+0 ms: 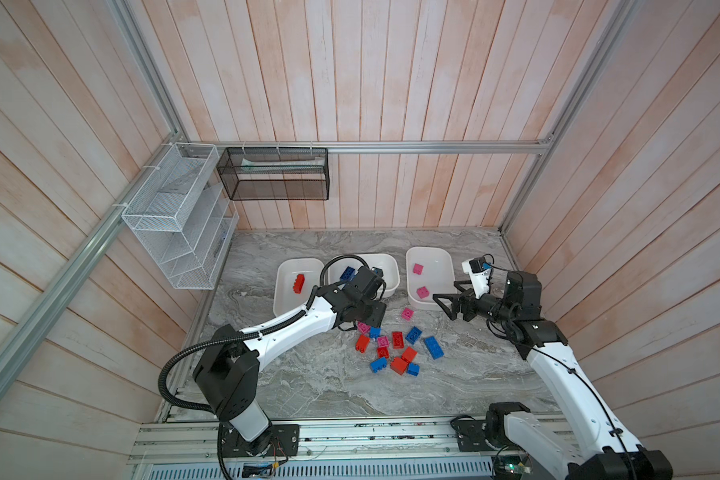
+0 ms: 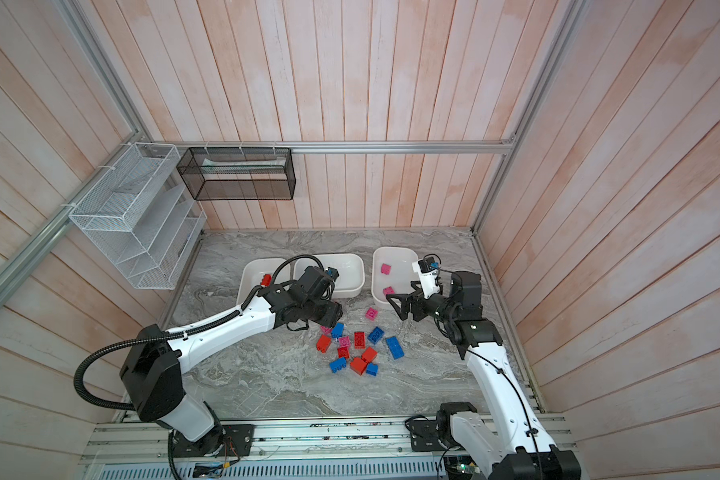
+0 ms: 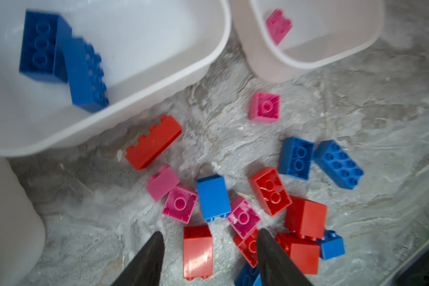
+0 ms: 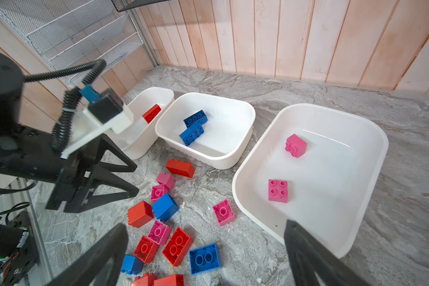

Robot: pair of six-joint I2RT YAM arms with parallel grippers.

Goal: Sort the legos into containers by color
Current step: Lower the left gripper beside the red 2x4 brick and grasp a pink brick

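Left wrist view: the left hand (image 3: 209, 232) hangs low over the loose legos (image 3: 213, 195), jaws spread, nothing between them, red, blue and pink pieces heaped on the counter (image 3: 357, 99). Right hand (image 4: 206, 225) is spread wide too, empty, by the near rim of the right tub (image 4: 382, 141). Behind the heap the containers (image 4: 253, 116) stand in a row: one red brick (image 4: 151, 113), two blue bricks (image 4: 192, 132), two pink bricks (image 4: 278, 190).

Three white rectangular plastic tubs (image 4: 203, 159) are holding one red, two blue, two pink studded plastic bricks (image 4: 192, 133); six red, five blue, four pink are lying loose on the worktop (image 4: 282, 84).
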